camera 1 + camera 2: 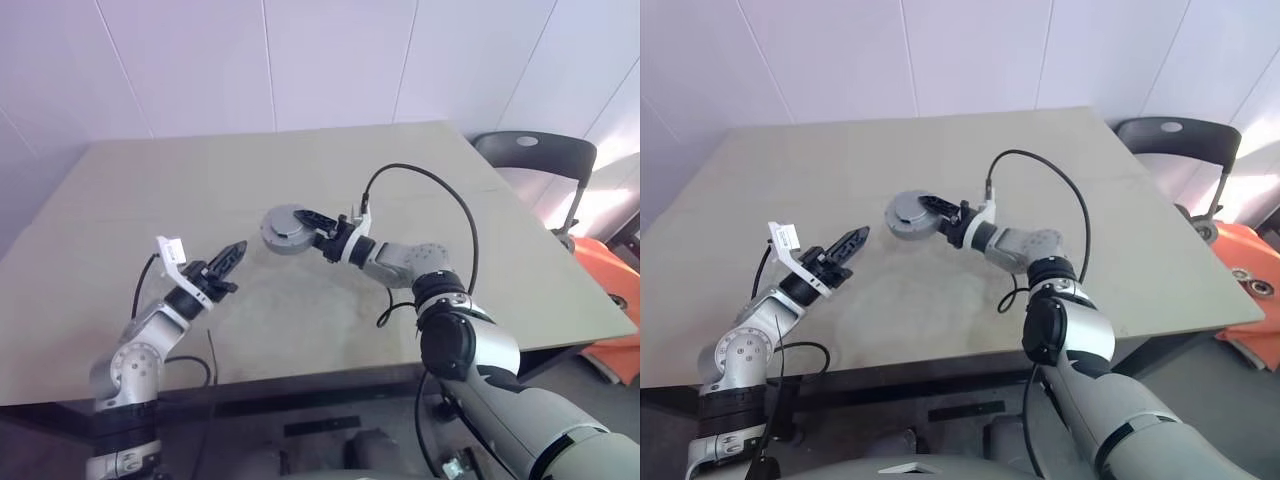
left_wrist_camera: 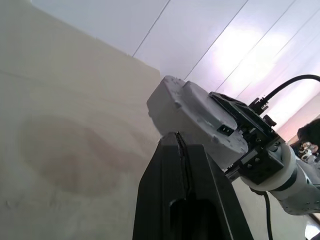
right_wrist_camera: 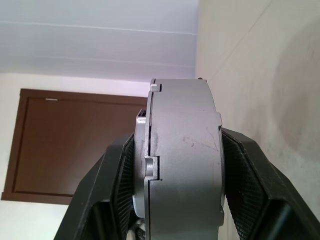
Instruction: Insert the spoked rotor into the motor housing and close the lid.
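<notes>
The left gripper (image 1: 236, 250) hung well above the table (image 1: 120, 200) on the robot's left, its two black, tapered fingers pressed flat together with nothing between them; a small white tag stood up from its wrist. The table was a broad, smooth, pale beige slab with a faint darker stain near its middle. To the right, close to the table's centre, the right gripper (image 1: 300, 222) had its ribbed black fingers (image 3: 250, 185) spread part-way and clamped on the flat faces of the motor housing (image 1: 282, 230), a short, round, matte grey metal drum. In the right wrist view the housing showed edge-on, with a thin seam running round its rim, small square notches and fine scratches; the lid (image 3: 146, 165) appeared as the narrow layer on one side of that seam. What lay inside the housing was closed off from sight, so the rotor could not be made out. Farther right, beyond the table's edge, a dark plastic chair (image 1: 535, 155) was partly cut off by the table.
</notes>
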Controlling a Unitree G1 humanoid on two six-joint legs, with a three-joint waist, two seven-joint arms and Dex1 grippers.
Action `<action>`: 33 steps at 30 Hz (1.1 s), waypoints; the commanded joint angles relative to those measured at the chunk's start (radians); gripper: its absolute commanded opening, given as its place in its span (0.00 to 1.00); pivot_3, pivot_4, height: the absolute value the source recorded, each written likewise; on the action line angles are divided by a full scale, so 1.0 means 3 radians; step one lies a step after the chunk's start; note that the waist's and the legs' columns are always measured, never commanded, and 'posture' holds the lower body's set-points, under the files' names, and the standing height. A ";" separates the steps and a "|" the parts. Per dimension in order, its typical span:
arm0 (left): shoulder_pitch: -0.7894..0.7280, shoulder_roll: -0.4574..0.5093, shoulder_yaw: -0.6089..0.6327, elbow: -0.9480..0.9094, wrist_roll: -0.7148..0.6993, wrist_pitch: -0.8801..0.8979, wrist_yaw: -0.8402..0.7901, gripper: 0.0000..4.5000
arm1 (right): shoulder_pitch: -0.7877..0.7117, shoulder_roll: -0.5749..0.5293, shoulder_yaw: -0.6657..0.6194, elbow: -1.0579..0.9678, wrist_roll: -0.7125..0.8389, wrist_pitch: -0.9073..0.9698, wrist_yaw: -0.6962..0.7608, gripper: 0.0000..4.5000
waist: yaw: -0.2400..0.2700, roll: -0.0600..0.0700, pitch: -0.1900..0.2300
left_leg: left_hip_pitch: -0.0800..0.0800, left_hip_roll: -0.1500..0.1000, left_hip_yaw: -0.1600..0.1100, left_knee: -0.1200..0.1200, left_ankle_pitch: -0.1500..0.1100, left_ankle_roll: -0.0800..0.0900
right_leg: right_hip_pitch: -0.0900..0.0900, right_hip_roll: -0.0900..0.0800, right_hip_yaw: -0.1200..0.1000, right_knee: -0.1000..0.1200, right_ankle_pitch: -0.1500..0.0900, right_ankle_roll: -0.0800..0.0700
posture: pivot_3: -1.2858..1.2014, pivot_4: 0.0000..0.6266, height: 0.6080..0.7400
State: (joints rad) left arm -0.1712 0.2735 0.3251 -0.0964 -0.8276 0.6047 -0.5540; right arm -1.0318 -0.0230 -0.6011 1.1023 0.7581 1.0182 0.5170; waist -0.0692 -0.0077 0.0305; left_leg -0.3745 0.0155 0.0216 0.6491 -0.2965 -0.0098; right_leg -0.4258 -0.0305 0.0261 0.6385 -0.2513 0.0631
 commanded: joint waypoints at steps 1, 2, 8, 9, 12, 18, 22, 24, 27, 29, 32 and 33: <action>-0.0066 0.0077 0.0004 -0.0089 0.0041 -0.0081 -0.0014 0.14 | -0.0166 -0.0001 -0.0023 -0.0085 0.0081 -0.0022 0.0074 0.50 | -0.0002 0.0000 0.0000 | 0.0000 0.0000 0.0000 0.0000 0.0000 0.0000 | 0.0000 0.0001 0.0000 0.0000 0.0000 0.0000 | 0.52 0.00 1.00; -0.0059 0.0102 0.0002 -0.0093 0.0012 -0.0023 -0.0030 0.20 | -0.0164 -0.0001 -0.0020 -0.0087 0.0082 -0.0023 0.0073 0.50 | -0.0002 0.0000 0.0000 | 0.0001 0.0000 0.0000 0.0000 0.0000 0.0000 | 0.0000 0.0001 0.0001 0.0001 0.0000 0.0000 | 0.52 0.00 1.00; -0.0035 0.0158 -0.0038 -0.0083 0.0119 -0.0193 -0.0178 0.42 | -0.0155 -0.0003 0.0000 -0.0087 0.0075 -0.0025 0.0080 0.50 | 0.0000 0.0000 0.0000 | 0.0001 0.0000 0.0000 0.0003 0.0000 0.0000 | 0.0000 0.0002 0.0000 0.0004 0.0000 0.0000 | 0.52 0.00 1.00; -0.0037 0.0144 -0.0021 -0.0071 0.0099 -0.0202 -0.0184 0.42 | -0.0154 -0.0004 0.0002 -0.0087 0.0074 -0.0027 0.0080 0.50 | 0.0000 0.0000 0.0000 | 0.0001 -0.0001 0.0001 0.0004 0.0000 0.0000 | 0.0000 0.0002 0.0000 0.0005 0.0000 0.0000 | 0.52 0.00 1.00; -0.0037 0.0068 0.0074 -0.0118 -0.0229 -0.0021 -0.0187 0.50 | -0.0153 -0.0005 0.0008 -0.0088 0.0070 -0.0034 0.0080 0.50 | 0.0000 0.0000 0.0000 | 0.0001 -0.0001 0.0001 0.0005 0.0000 0.0000 | 0.0000 0.0003 0.0001 0.0007 0.0000 0.0000 | 0.52 0.00 1.00; -0.0141 -0.0161 0.0278 0.0091 -0.0878 0.0464 0.0283 0.91 | -0.0151 -0.0013 0.0026 -0.0087 0.0060 -0.0046 0.0076 0.50 | 0.0000 -0.0001 -0.0001 | 0.0002 0.0000 0.0000 0.0010 0.0000 0.0000 | 0.0000 0.0003 0.0002 0.0014 0.0000 0.0001 | 0.52 0.00 1.00; -0.0251 -0.0275 0.0518 0.0411 -0.1343 0.0703 0.0664 0.98 | -0.0142 -0.0028 0.0046 -0.0086 0.0050 -0.0055 0.0073 0.50 | -0.0002 -0.0002 -0.0001 | 0.0003 0.0000 -0.0001 0.0021 0.0000 0.0001 | 0.0000 0.0005 0.0001 0.0026 0.0000 0.0001 | 0.52 0.00 1.00; -0.0285 -0.0320 0.0578 0.0532 -0.1494 0.0782 0.0807 0.98 | -0.0137 -0.0036 0.0056 -0.0087 0.0042 -0.0053 0.0073 0.50 | -0.0004 -0.0002 -0.0001 | 0.0003 0.0000 -0.0001 0.0027 0.0000 0.0001 | 0.0000 0.0007 0.0001 0.0031 0.0000 0.0001 | 0.52 0.00 1.00; -0.0359 -0.0395 0.0583 0.0689 -0.1570 0.0813 0.0884 0.98 | -0.0136 -0.0047 0.0068 -0.0091 0.0030 -0.0048 0.0082 0.50 | -0.0001 -0.0003 -0.0001 | 0.0001 0.0000 -0.0001 0.0034 0.0000 0.0001 | 0.0000 0.0010 0.0001 0.0035 0.0000 0.0001 | 0.52 0.00 1.00; -0.0440 -0.0460 0.0548 0.0803 -0.1558 0.0812 0.0896 0.98 | -0.0138 -0.0047 0.0077 -0.0089 0.0021 -0.0053 0.0082 0.50 | 0.0005 -0.0004 -0.0002 | -0.0001 -0.0001 -0.0001 0.0038 0.0000 0.0001 | 0.0001 0.0010 0.0001 0.0035 0.0001 0.0003 | 0.52 0.00 1.00; -0.0579 -0.0563 0.0467 0.0947 -0.1506 0.0806 0.0870 0.98 | -0.0140 -0.0047 0.0097 -0.0098 0.0006 -0.0043 0.0093 0.50 | 0.0005 -0.0004 -0.0002 | -0.0003 -0.0005 -0.0002 0.0044 0.0000 0.0001 | 0.0003 0.0010 0.0000 0.0035 0.0003 0.0006 | 0.52 0.00 1.00; -0.0628 -0.0592 0.0444 0.1002 -0.1475 0.0798 0.0854 0.98 | -0.0140 -0.0047 0.0101 -0.0101 0.0002 -0.0039 0.0098 0.50 | 0.0005 -0.0004 -0.0002 | -0.0003 -0.0005 -0.0002 0.0045 0.0000 0.0001 | 0.0004 0.0010 0.0001 0.0034 0.0004 0.0008 | 0.52 0.00 1.00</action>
State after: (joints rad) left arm -0.3244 0.0997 0.4745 0.2013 -1.2697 0.8451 -0.2835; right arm -1.0316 -0.0331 -0.5604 1.1024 0.7311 1.0051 0.5173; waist -0.0679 -0.0089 0.0300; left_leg -0.3753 0.0136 0.0212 0.6628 -0.2964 -0.0096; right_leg -0.4246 -0.0275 0.0263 0.6486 -0.2500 0.0657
